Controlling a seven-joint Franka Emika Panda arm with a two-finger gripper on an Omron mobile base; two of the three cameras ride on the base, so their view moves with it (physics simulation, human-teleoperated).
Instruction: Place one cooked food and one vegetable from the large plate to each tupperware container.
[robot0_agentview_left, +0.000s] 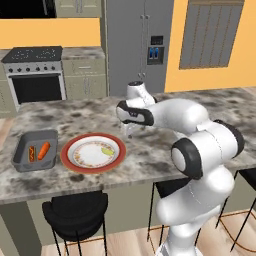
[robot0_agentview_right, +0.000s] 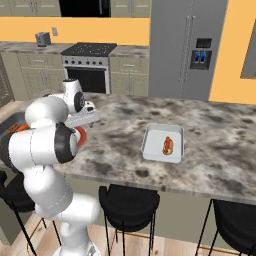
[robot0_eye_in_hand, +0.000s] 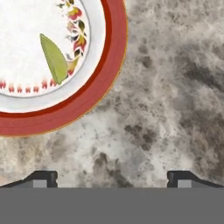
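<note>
The large plate (robot0_agentview_left: 64, 154) lies on the marble counter, and a single green vegetable piece (robot0_agentview_left: 107, 150) rests near its right side. My gripper (robot0_agentview_left: 131, 131) hangs open just right of the plate, above bare counter. In the hand view the plate's red rim (robot0_eye_in_hand: 111, 65) and the green piece (robot0_eye_in_hand: 54, 59) sit at upper left, with nothing between the fingertips (robot0_eye_in_hand: 43, 178). The dark grey tupperware container (robot0_agentview_left: 20, 145), left of the plate, holds a hot dog (robot0_agentview_left: 31, 153) and a carrot (robot0_agentview_left: 44, 149). The pale tupperware container (robot0_agentview_right: 150, 145), further right, holds a hot dog (robot0_agentview_right: 168, 144).
Bar stools (robot0_agentview_left: 75, 210) stand under the counter's near edge. A stove (robot0_agentview_left: 35, 75) and a fridge (robot0_agentview_left: 135, 45) line the far wall. Bare marble (robot0_agentview_right: 120, 135) stretches between the plate and the pale tub.
</note>
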